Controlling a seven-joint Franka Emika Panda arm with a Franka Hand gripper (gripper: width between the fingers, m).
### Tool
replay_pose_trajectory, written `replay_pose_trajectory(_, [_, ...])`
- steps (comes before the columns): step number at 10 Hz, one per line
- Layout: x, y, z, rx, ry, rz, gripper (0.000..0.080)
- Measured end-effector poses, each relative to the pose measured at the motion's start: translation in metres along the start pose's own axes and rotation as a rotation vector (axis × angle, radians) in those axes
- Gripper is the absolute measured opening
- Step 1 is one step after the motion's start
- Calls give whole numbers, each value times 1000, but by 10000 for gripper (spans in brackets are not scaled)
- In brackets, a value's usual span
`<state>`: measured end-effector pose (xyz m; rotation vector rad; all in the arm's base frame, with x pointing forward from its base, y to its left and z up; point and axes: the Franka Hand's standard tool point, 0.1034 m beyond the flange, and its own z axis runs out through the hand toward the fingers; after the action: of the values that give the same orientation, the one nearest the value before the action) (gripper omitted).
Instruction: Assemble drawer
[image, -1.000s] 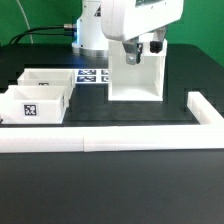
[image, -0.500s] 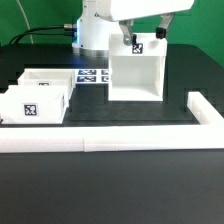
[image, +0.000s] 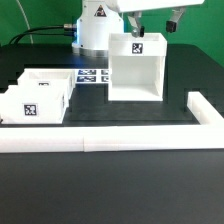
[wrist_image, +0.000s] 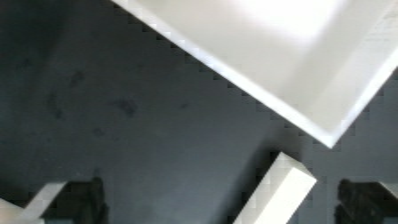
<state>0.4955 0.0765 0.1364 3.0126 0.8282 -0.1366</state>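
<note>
The white open drawer frame stands upright on the black table, with a tag on its top rail. My gripper hangs above the frame at the top edge of the exterior view, open and empty, touching nothing. Two white drawer boxes with tags sit at the exterior view's left. In the wrist view my gripper has its dark fingertips wide apart. A large white panel of the frame shows at the upper right. A narrow white strip shows between the fingers, and I cannot tell which part it is.
A white L-shaped fence runs along the front and up the exterior view's right side. The marker board lies behind the drawer boxes, by the arm's white base.
My gripper was low at the drawer frame's top a second ago and has moved sideways and a little up, open, leaving the frame standing in the same place.
</note>
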Motion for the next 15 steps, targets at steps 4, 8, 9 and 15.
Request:
replay_pose_trajectory(4, [-25,-20,3,-4,16,307,650])
replay_pose_trajectory(8, [-30,-32,9,105,14,484,650])
replay_pose_trajectory(9, [-30,-32,9,105,13,485,650])
replay_pose_trajectory(15, [-48,-49,27,150,33,588,650])
